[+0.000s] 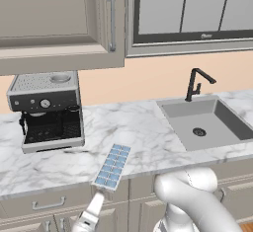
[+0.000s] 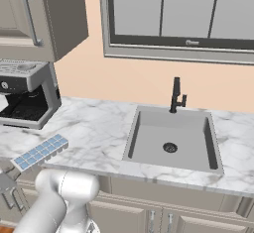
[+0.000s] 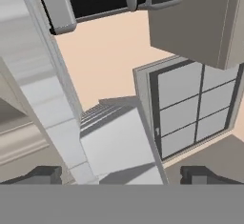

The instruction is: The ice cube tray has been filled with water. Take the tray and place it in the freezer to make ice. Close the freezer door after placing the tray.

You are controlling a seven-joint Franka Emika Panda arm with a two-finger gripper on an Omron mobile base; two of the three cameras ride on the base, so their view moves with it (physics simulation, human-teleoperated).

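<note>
The ice cube tray is pale blue with two rows of glossy water-filled cells. It lies at an angle on the marble counter, its near end poking over the front edge, and shows again as the tray at the left. My gripper sits just below and in front of that overhanging end, pointing up at it. In the hand view my gripper stands open, fingertips wide apart, with a pale ridged slab, likely the tray's end, rising between them without touching. The freezer and its door are out of view.
A coffee machine stands on the counter left of the tray. The sink with a black faucet lies to the right. Upper cabinets and a window hang above. Drawer fronts run under the counter beside my gripper.
</note>
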